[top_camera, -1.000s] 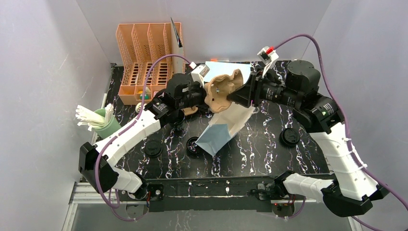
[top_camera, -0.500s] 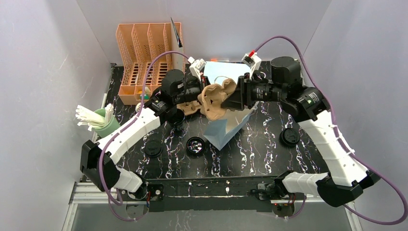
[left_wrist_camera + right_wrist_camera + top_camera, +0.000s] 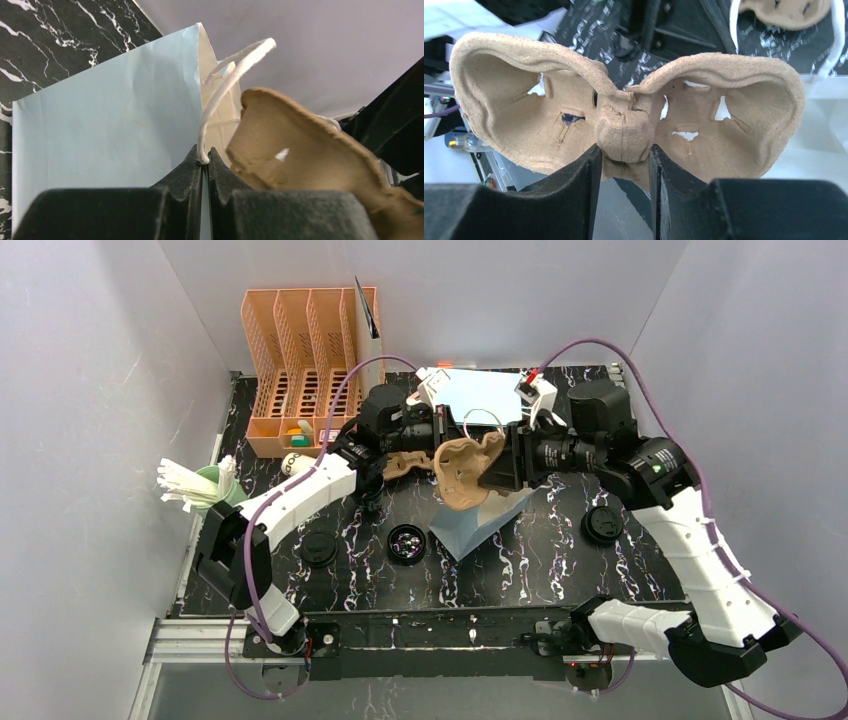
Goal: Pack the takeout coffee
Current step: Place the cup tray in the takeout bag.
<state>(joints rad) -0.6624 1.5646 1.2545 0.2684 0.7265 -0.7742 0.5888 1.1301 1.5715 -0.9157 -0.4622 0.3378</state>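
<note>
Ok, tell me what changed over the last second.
The right gripper, shut on the pulp cup carrier, drew it toward the table's near edge, by the light-blue paper bag. The left gripper, pinching the bag's rim at its handle, shifted right. The loose black lids stayed put.

A brown cup tray (image 3: 466, 472) is seen tipped up over the open top of a light-blue bag (image 3: 478, 398) with white handles (image 3: 230, 75). An orange rack (image 3: 300, 350) is set at the back left of the black table (image 3: 540, 550). A green cup (image 3: 228, 504) is filled with white sticks (image 3: 185, 483).
</note>
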